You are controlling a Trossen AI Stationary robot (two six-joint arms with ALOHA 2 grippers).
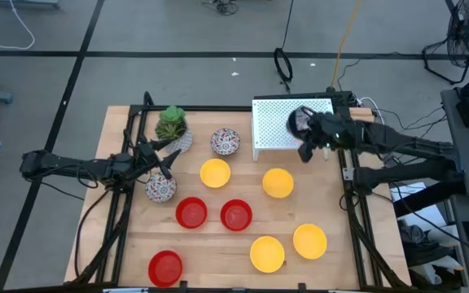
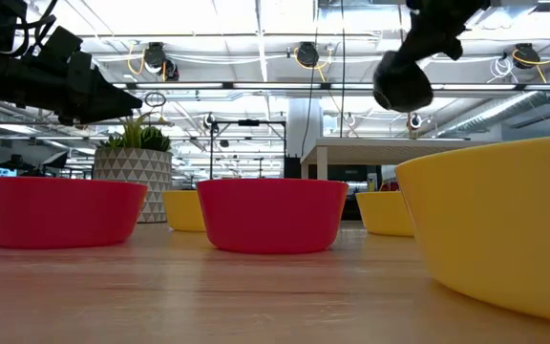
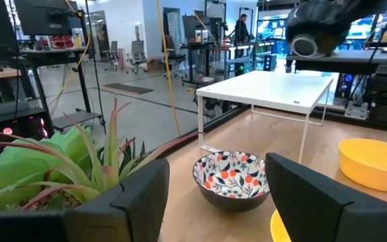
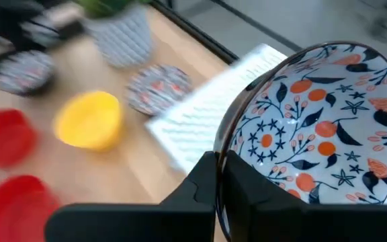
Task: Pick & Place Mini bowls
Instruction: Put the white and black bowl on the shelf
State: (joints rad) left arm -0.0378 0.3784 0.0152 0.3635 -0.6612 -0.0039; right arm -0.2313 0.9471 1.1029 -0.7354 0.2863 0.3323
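Nearest the low camera, a yellow bowl (image 2: 504,229) fills the lower right of that view, with two red bowls (image 2: 270,214) just beyond it on the wooden table (image 1: 218,252).

Right gripper (image 1: 306,140): fingers closed tight on the rim of a white floral bowl (image 4: 318,121). The bowl is held tilted on edge, raised above the white perforated shelf (image 1: 279,122), which lies directly under and beside this gripper. A yellow bowl (image 1: 278,182) sits on the table just in front of the shelf, near this gripper.

Left gripper (image 1: 163,163): fingers spread wide, holding nothing. It hovers beside the green plant (image 1: 171,124) in its patterned pot. A floral bowl (image 1: 160,189) lies just below this gripper on the table. A second floral bowl (image 3: 232,178) stands straight ahead of the open fingers, between them and the shelf. A yellow bowl (image 1: 215,172) lies near this gripper, toward the table's middle.

Remaining bowls, well apart from both grippers: two yellow bowls (image 1: 288,247) and one red bowl (image 1: 165,267) near the table's front edge.
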